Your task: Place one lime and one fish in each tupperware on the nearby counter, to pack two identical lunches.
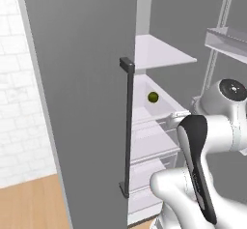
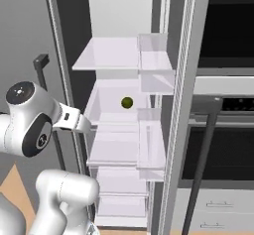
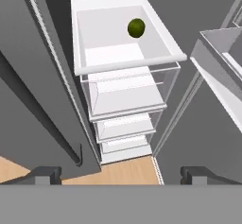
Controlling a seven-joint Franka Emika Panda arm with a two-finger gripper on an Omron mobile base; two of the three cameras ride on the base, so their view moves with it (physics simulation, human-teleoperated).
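One lime (image 3: 136, 28), a small dark yellow-green ball, lies toward the back of a white tray-like shelf (image 3: 127, 65) inside the open fridge. The same lime (image 1: 153, 97) sits at mid height in the left base view, and in the right base view the lime (image 2: 127, 102) rests on the middle shelf. My gripper (image 3: 120, 175) hangs in front of the fridge opening, well short of the lime. It is open with nothing between its fingertips (image 3: 47, 173). The fish, the tupperware and the counter are out of view.
The grey left fridge door (image 1: 82, 102) stands open with a dark vertical handle (image 1: 128, 126). The right door (image 2: 183, 105) carries clear bins (image 2: 151, 145). Glass shelves and drawers (image 3: 125, 100) stack below the lime. A dark oven (image 2: 228, 149) is to the right. The floor (image 3: 127, 171) below is wooden.
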